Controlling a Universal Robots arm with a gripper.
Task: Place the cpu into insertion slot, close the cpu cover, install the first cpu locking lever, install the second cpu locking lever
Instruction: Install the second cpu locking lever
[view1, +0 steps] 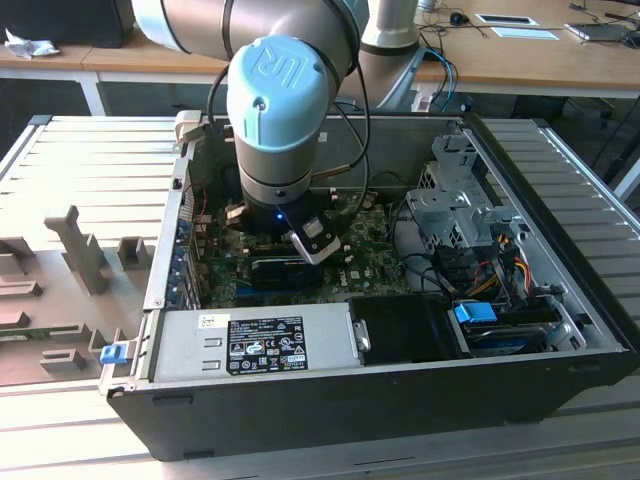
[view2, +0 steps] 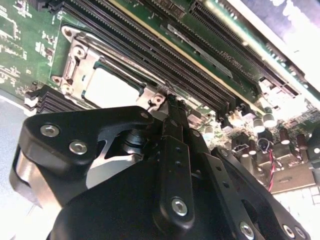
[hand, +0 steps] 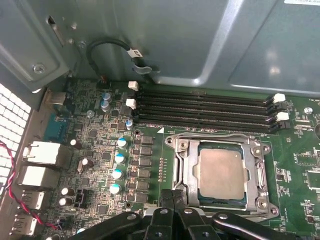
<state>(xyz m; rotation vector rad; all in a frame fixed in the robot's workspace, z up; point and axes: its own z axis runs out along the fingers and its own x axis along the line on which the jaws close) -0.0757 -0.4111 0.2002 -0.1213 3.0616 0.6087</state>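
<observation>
On the green motherboard (hand: 150, 165), the clenched, empty black gripper (hand: 173, 196) hovers beside the matte silvery square cpu (hand: 221, 172).

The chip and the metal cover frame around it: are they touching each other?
Touching. In the first wrist view the cover frame lies closed over the socket, its window edges resting along the rim of the chip, with no gap visible between them.

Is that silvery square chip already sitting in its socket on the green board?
Yes: in the first wrist view the cpu lies flat inside the insertion slot, with the cpu cover framing it.
</observation>
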